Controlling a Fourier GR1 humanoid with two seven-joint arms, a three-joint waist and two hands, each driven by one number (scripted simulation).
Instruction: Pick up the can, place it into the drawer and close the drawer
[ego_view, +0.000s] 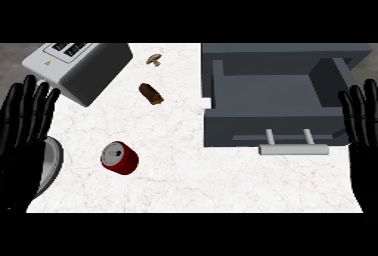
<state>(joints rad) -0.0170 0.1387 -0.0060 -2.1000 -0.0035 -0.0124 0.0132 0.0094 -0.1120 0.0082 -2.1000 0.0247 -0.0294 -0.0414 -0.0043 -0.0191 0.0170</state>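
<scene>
The red can (119, 159) sits on the white counter (199, 175), left of centre and toward the near edge. Its silver top faces the upper left of the head view and its red body runs down to the lower right, so its long axis lies on that diagonal. Whether it stands upright or leans cannot be told from this steep angle. Nothing touches it.

Over on the right, the grey drawer (269, 92) is pulled out, its inside in plain view and its pale bar handle (294, 149) facing the near side. It is well apart from the can.

The left robot hand (22, 135) shows at the left edge, fingers straight and spread, pointing up and holding nothing. It partly covers a grey plate (52, 160) just beside the can. The right robot hand (363, 125) mirrors it at the right edge, flat and spread, beside the drawer's wall.

Farther back, a grey toaster (81, 67) sits at the top left. A brown lump (151, 94) lies beyond the can, and a small tan thing (155, 59) lies beyond that, too small to name.
</scene>
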